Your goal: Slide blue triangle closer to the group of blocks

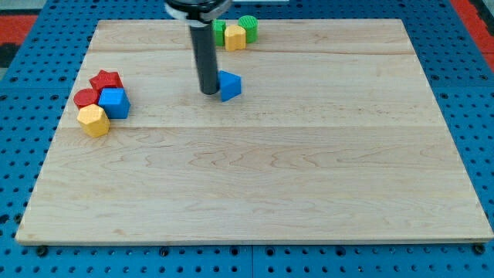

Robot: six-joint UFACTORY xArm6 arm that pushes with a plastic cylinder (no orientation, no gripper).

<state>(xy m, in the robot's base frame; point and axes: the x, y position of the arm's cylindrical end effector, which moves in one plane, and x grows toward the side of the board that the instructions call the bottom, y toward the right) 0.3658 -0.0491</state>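
The blue triangle lies on the wooden board in the upper middle of the view. My tip stands just to its left, touching or nearly touching its left side. A group of blocks sits at the view's left: a red star, a red round block, a blue cube and a yellow hexagon, all close together. The blue triangle is well to the right of that group.
A second cluster sits at the view's top edge of the board: a green block, a yellow block and a green round block. The rod partly hides the green block. The board's edges meet a blue pegboard surround.
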